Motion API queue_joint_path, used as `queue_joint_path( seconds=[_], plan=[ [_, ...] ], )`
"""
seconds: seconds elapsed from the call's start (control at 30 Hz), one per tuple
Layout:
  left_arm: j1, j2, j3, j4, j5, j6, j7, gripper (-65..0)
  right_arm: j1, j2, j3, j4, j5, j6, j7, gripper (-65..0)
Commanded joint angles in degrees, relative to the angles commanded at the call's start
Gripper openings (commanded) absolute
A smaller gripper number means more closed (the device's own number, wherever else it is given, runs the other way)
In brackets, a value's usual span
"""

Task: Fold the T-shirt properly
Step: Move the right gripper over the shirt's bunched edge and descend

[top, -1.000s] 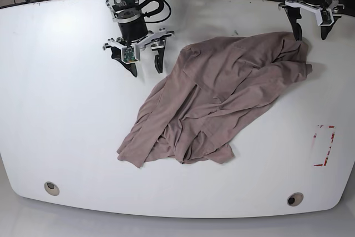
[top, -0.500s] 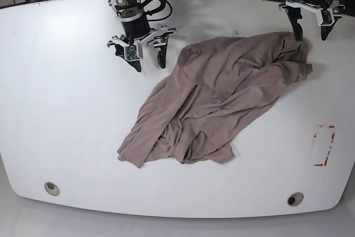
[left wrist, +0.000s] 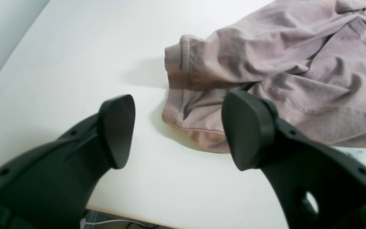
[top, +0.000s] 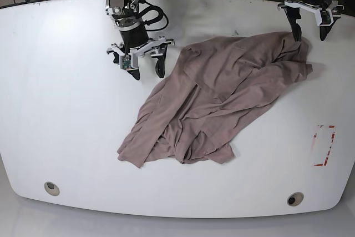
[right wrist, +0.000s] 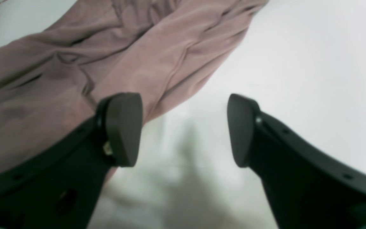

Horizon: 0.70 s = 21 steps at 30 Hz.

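The shirt [top: 216, 95] is lying in a crumpled heap on the white counter [top: 66, 115], running diagonally across the middle. The right claw [top: 146, 66] is spread wide with nothing in it, just off the shirt's upper left edge. The left claw [top: 309, 29] is also spread and empty, by the shirt's far right corner.
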Motion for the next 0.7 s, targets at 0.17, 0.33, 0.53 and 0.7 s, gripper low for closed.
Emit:
queue_joint_path(
  seconds=[0.17,0.33,0.53,0.7],
  plan=[
    [-0.67,0.11,-1.32,0.04,0.37,-0.30,0.18,-20.2,3.60,0.23,0.76,-2.54,-0.67,0.22,-0.93,-25.2],
    [-1.21,0.23,-2.29,0.05,0.43,-0.35,0.70,-18.8,5.40,-0.04,1.11,-3.22,-1.78,0.40,-1.25,-25.6],
    [-1.76,0.25,-2.89,-0.01,0.48,-0.40,1.57,-17.1,7.13,-0.42,0.77,-3.66,-2.55,0.50,-1.93,-25.7],
    [-1.02,0.41,-2.58,0.19,0.49,-0.27,0.70,-17.7,10.44,-2.41,-3.61,-4.36,-2.03,0.07,-5.75,-25.9]
  ],
)
